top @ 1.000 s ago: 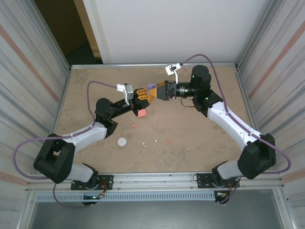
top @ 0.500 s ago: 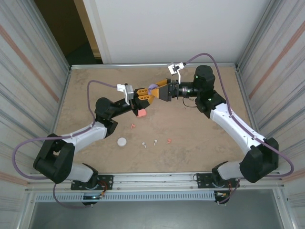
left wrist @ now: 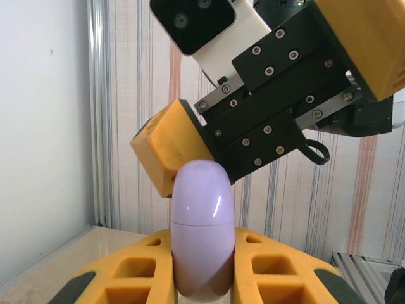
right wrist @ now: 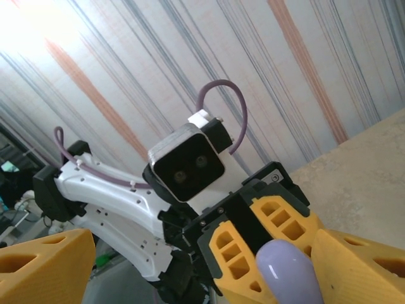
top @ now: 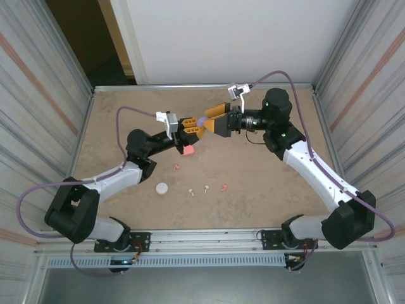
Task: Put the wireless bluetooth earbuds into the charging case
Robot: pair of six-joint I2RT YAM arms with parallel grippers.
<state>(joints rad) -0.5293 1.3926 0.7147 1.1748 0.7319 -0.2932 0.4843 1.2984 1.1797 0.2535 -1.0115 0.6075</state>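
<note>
Above the far half of the worktop (top: pixel 266 190) the two arms meet. The left tool (top: pixel 192 129) is clamped on the base of an upright lilac charging case (left wrist: pixel 202 234). The right tool (top: pixel 211 118) is spread wide about the cap and grips nothing. The earbuds (top: pixel 206 188) lie loose on the worktop, well apart from the case. Risk: an off-centre closure on the rounded cap could twist or eject the case.

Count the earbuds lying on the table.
4. A white earbud and a second white earbud lie side by side toward the front; a coral-pink earbud just right of them, another coral-pink earbud farther back left. Others may be hidden.
</note>
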